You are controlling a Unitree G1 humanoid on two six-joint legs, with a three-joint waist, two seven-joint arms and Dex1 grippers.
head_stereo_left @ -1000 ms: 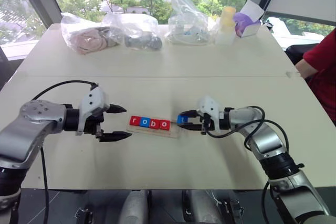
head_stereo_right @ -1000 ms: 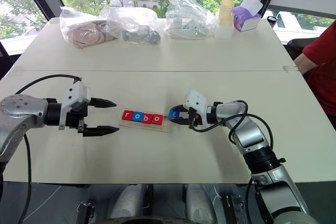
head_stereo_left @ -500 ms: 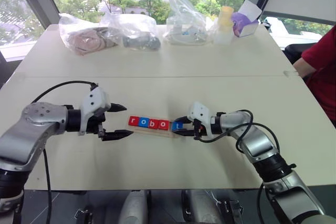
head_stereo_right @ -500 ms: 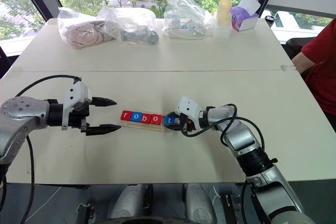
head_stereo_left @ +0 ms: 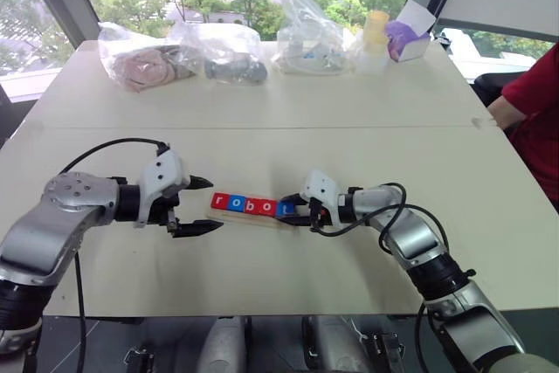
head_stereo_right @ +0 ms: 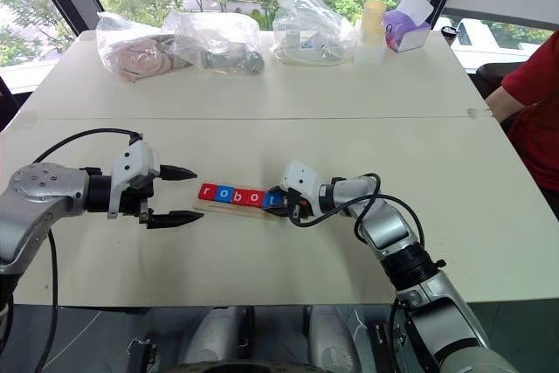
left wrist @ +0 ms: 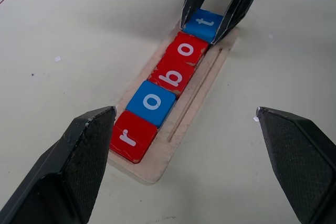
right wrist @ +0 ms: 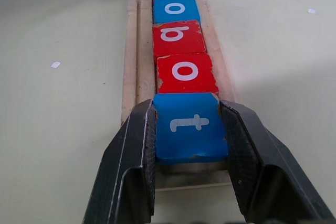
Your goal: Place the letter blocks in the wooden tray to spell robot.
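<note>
The wooden tray (head_stereo_left: 255, 215) lies mid-table. Four letter blocks sit in it in a row: red r (left wrist: 128, 136), blue o (left wrist: 152, 103), red b (left wrist: 170, 77) and red o (left wrist: 185, 50). A blue t block (right wrist: 190, 124) follows them at the tray's right end, right against the red o. My right gripper (right wrist: 188, 107) is shut on the t block, one finger on each side, reaching in from the right (head_stereo_left: 294, 209). My left gripper (head_stereo_left: 212, 204) stands open just left of the tray's r end, with nothing between its fingers.
Clear plastic bags (head_stereo_left: 218, 48) with items, a pale bottle (head_stereo_left: 377, 37) and a purple object (head_stereo_left: 403, 38) line the table's far edge. A person's red sleeve (head_stereo_left: 534, 102) shows at the right edge. Bare tabletop surrounds the tray.
My right gripper has carried the blue t block leftward and slightly down, from beside the tray to its right end against the red o. The left gripper has stayed open in place.
</note>
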